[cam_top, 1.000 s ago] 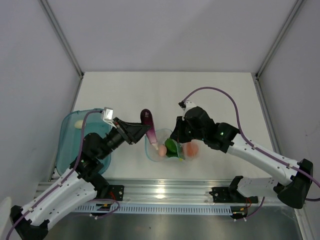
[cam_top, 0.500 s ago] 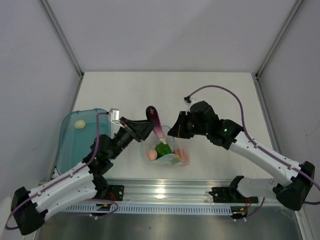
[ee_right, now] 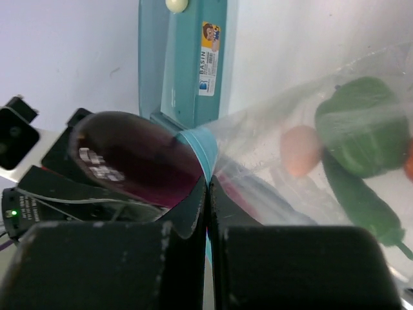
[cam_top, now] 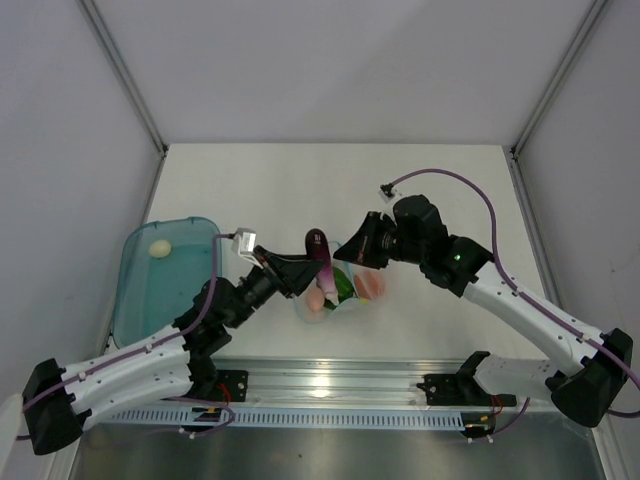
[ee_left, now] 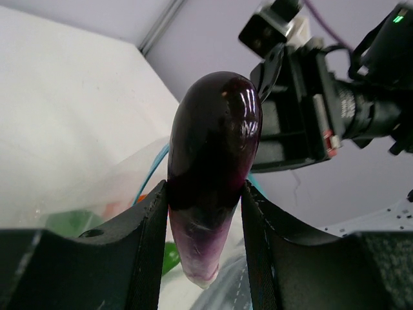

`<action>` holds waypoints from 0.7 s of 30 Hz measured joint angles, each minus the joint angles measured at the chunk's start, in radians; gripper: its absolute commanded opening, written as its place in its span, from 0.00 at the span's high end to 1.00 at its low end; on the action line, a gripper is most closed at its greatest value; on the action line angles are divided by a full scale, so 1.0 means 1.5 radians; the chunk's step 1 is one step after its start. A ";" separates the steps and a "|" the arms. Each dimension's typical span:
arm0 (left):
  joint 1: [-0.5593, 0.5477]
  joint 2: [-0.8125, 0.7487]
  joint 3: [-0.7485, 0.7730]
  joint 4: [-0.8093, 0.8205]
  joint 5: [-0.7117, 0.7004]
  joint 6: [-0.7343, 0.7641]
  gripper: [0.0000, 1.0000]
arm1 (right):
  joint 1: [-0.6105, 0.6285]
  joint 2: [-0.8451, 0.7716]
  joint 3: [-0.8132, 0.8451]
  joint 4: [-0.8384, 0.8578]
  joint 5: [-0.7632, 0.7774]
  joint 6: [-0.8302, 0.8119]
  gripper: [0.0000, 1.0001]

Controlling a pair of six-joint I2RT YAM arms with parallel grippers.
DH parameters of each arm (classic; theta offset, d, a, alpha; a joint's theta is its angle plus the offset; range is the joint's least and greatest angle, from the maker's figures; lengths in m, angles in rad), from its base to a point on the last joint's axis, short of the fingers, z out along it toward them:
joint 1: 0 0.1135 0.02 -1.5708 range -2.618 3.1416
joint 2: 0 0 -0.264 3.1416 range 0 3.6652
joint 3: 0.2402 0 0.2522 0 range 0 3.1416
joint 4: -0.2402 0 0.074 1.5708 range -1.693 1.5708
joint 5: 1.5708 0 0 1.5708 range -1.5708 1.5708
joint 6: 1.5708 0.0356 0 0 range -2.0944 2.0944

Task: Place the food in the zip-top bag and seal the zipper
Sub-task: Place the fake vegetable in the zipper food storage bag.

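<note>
Over white table [cam_top: 280, 180], eggplant [cam_top: 319, 252] has reached bag [cam_top: 348, 292] mouth.

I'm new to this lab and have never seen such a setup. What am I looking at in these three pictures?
Two robot arms are bolted at the near edge of a white table. One picture looks down from above; the other two come from a camera on each wrist. The left tool grips a purple eggplant at the mouth of a clear zip-top bag. The right tool is shut on the bag's blue zipper strip, holding it up. Inside the bag lie a green pepper, a pinkish egg and a slim green pod. A teal tray on the left holds one cream egg.
</note>
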 measured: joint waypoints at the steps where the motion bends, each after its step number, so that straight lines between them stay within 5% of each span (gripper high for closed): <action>1: -0.005 0.008 0.000 0.000 -0.001 0.000 0.94 | 0.000 0.000 0.000 0.002 -0.002 0.002 1.00; 15: -0.065 0.037 -0.017 0.029 -0.057 0.002 0.92 | -0.008 0.000 -0.014 0.007 -0.004 0.017 1.00; 21: -0.098 0.023 -0.021 0.032 -0.027 0.046 0.53 | -0.013 0.000 -0.015 0.015 -0.009 0.019 1.00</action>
